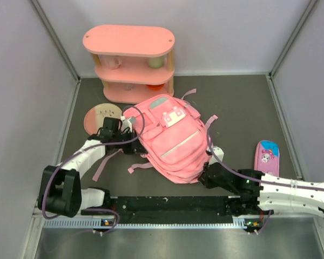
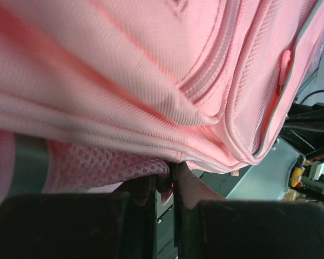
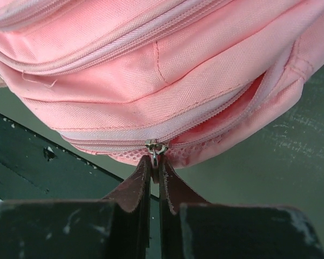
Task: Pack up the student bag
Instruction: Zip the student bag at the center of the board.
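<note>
I see the student bag (image 1: 170, 137) lying flat mid-table. Its far edge is near the pink shelf (image 1: 129, 59), and its near edge stops just short of the black rail (image 1: 173, 204). My left gripper (image 2: 164, 181) is pinched on the bag's side seam, beside the mesh (image 2: 97, 164), with the round pink disc (image 1: 100, 117) just behind it. My right gripper (image 3: 155, 162) is clamped on the zipper pull (image 3: 155, 147) at the near right corner. Bare table (image 1: 237, 113) separates the bag from the pencil case (image 1: 266, 157).
</note>
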Controlling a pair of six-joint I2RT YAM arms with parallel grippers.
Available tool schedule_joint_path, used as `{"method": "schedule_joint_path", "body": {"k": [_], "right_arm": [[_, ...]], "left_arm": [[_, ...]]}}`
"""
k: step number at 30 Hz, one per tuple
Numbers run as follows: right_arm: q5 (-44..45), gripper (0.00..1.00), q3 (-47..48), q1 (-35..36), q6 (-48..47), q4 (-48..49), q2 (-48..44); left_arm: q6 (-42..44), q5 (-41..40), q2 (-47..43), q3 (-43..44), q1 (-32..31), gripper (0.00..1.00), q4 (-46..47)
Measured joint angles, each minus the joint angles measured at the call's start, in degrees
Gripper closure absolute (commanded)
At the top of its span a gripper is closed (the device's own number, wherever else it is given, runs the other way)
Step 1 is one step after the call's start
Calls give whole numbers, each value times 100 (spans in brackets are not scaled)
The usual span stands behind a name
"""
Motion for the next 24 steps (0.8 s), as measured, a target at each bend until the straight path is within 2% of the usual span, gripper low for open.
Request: {"method": "schedule_joint_path", "body": {"k": [1,2,3,6,12,14,18,24], "right_arm": [[9,100,0,33,-2,11,66],[15,100,0,61,-4,37,125],[20,100,0,79,-9,52,188],[66,100,0,98,-9,87,240],[153,100,0,105,66,90,186],[168,100,0,105,83,90,186],[190,100,-2,107,125,85,153],[238,100,-4,107,144,83,87]], "left_arm": [[-4,-48,66,52,-24,40,-15],[-31,-131,87,74,-44,16,13],[-15,-212,59,74,-52,1,15],[-299,-509,-334,11,-83,1,61],[-1377,-1058,-2411,-1005,-245,1,535],[-1838,-1322,-2920,-1403,-608,1,577],[-3067,-2232,-3709,-2033,-2081,1,616],[-4645,-4011,-4068,-2498,-3508,1,1176]]}}
